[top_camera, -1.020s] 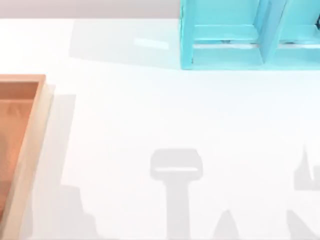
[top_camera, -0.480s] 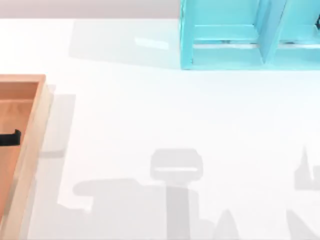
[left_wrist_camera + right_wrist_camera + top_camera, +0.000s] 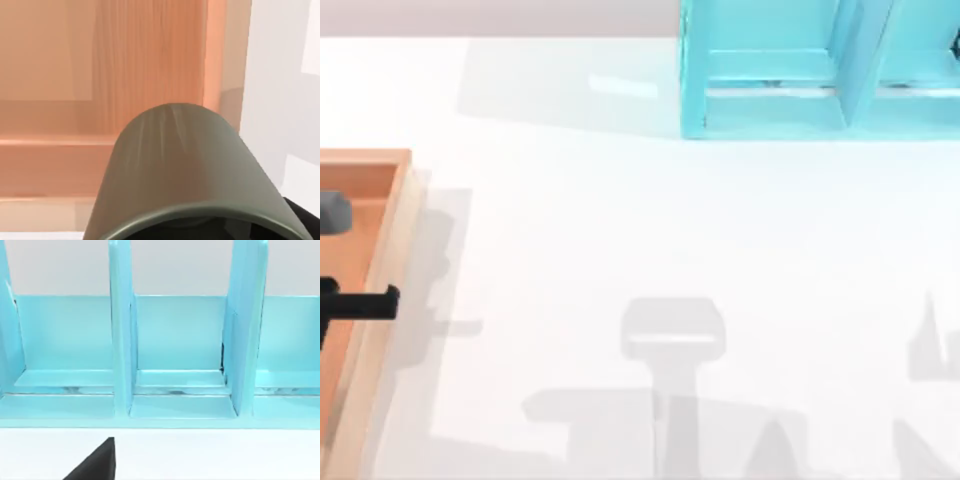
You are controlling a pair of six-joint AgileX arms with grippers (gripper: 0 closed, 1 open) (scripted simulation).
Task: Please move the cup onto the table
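Our left gripper (image 3: 360,303) pokes in over the wooden tray (image 3: 382,250) at the table's (image 3: 620,230) left edge; the cup (image 3: 185,175) sits right up against our fingers, over the tray; honestly can't tell if they're clamped on it; right wrist faces the blue shelf unit (image 3: 170,360); no readable writing anywhere.

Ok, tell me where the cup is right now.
The cup fills the left wrist view close up, over the wooden tray near its rim. In the top view, the left gripper is over that tray at the table's left edge.
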